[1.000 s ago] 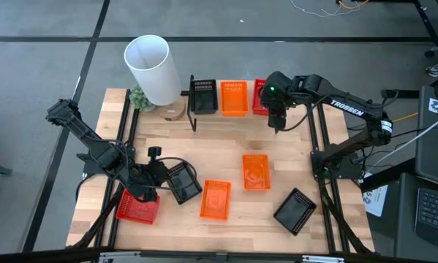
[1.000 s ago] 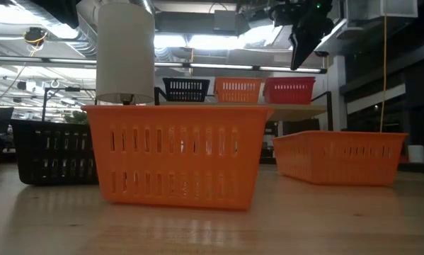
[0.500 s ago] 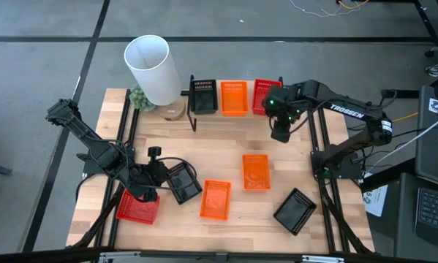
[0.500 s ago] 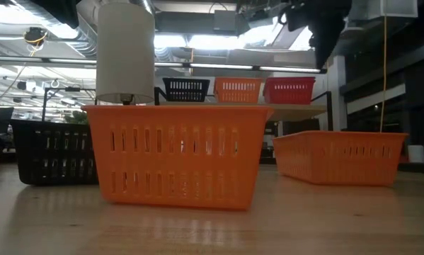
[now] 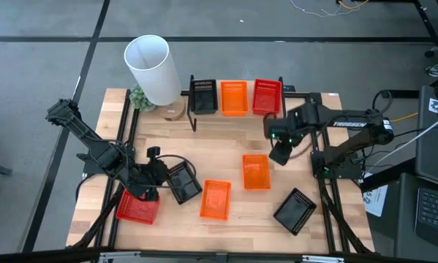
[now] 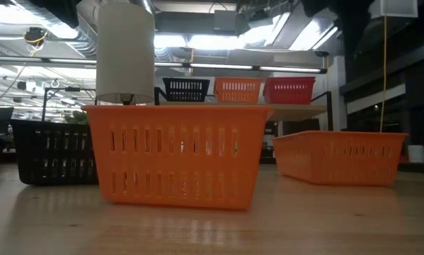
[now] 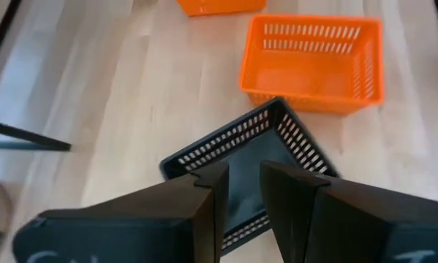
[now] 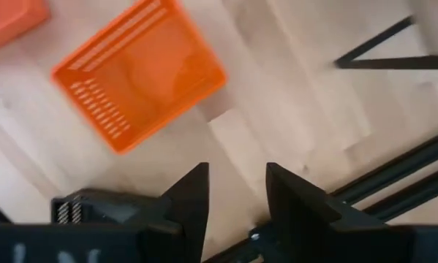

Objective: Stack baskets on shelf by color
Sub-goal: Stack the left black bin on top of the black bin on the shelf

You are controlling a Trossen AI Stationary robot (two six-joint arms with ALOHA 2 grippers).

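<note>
The light-wood shelf (image 5: 237,111) at the table's far edge carries a black basket (image 5: 202,96), an orange one (image 5: 233,97) and a red one (image 5: 266,95), side by side. On the table lie two orange baskets (image 5: 256,172) (image 5: 216,199), two black ones (image 5: 182,183) (image 5: 295,210) and a red one (image 5: 138,208). My right gripper (image 5: 277,155) (image 8: 237,190) hangs open above bare wood, just beyond the right orange basket (image 8: 138,69). My left gripper (image 5: 162,177) (image 7: 239,197) is open, narrowly, high above the left side of the left black basket (image 7: 277,146). My left gripper points its fingers (image 7: 208,201) at a slant down, well above the left black basket (image 7: 237,235), which rests flat on the table. The fingers do not touch the basket. My right gripper touches nothing.
A tall white cylinder (image 5: 151,69) and a small green plant (image 5: 140,97) stand at the table's far left corner, beside the shelf. Black frame rails (image 5: 322,157) run along both table sides. Bare wood lies between the shelf and the loose baskets.
My right gripper has drawn back from the red basket on the shelf toward the near edge, ending above the table by the right orange basket. The red basket stays on the shelf and now shows whole.
</note>
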